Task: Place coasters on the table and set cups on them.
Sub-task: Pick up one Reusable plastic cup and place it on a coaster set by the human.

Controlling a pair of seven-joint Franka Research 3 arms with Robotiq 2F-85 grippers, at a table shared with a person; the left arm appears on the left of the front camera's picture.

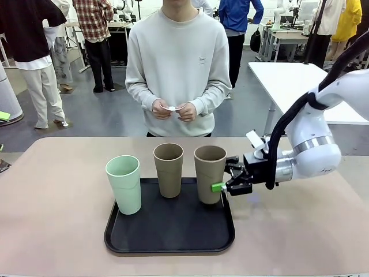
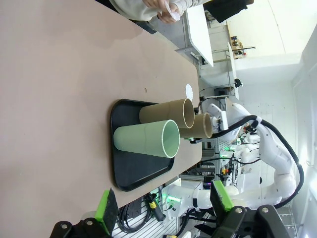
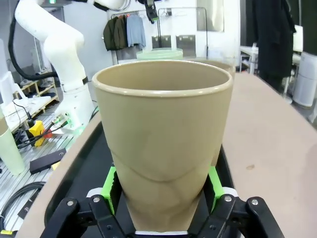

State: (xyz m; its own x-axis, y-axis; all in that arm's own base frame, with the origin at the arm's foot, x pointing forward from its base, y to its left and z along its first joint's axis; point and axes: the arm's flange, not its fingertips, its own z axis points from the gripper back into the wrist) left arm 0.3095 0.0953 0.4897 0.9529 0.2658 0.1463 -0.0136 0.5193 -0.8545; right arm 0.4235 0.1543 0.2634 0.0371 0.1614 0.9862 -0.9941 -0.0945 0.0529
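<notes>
1. The table is the biggest thing I see from the front: a beige top that spans the lower half of the frame.
2. A person stands at its far edge, at upper centre, with both hands together at waist height.
3. My right arm enters from the right edge of the frame and reaches toward the middle.
4. A black tray lies at lower centre on the table, and two cups are on it, with the right brown cup held just above it.
5. The green cup stands upright at the tray's left. The middle brown cup is near the tray's back edge. The right brown cup is at the tray's right side.
6. The right claw is clenched on the right brown cup low on its wall. My right wrist camera shows a green pad pressed to each side of it.
7. In my left wrist camera the left claw sits at the bottom edge, released, with nothing between its pads. The tray and cups lie well beyond it at mid-frame.
8. The person holds a small white coaster between the fingers. It is too small for me to make out its edge.
</notes>
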